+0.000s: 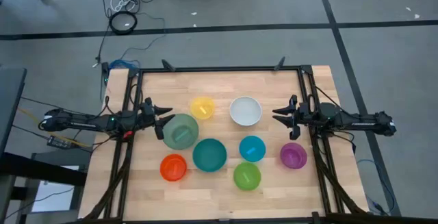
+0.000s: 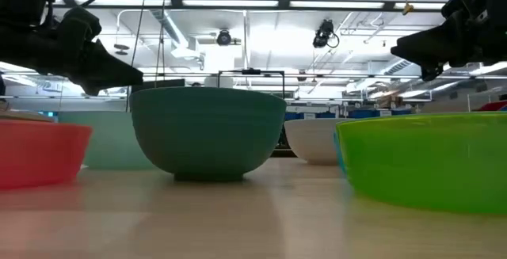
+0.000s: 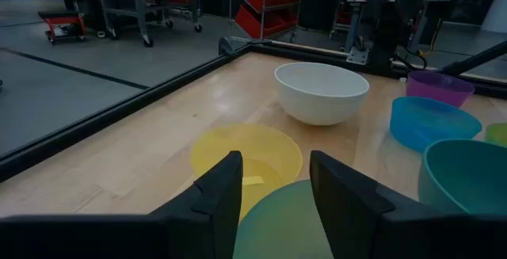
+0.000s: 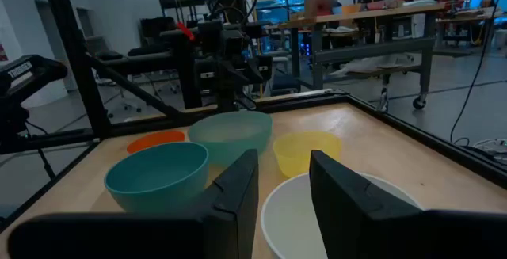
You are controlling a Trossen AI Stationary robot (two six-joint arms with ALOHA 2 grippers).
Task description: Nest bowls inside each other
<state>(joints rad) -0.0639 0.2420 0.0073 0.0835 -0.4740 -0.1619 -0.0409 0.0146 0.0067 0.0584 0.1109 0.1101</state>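
Observation:
Eight bowls stand apart on their bases on the wooden table (image 1: 226, 80): yellow (image 1: 202, 107), white (image 1: 245, 111), sage green (image 1: 181, 131), teal (image 1: 209, 155), blue (image 1: 252, 148), purple (image 1: 293, 155), orange (image 1: 173, 167) and lime green (image 1: 247, 176). My left gripper (image 1: 168, 113) hovers open at the sage green bowl's (image 3: 281, 223) far left rim, pointing toward the yellow bowl (image 3: 245, 156). My right gripper (image 1: 277, 114) hovers open just right of the white bowl (image 4: 341, 215). The low view shows both grippers above the bowls' rims.
Black frame rails (image 1: 130, 135) run along the table's left, right and far edges. Bare wood lies along the far edge and the near edge. The room beyond holds racks, tables and cables.

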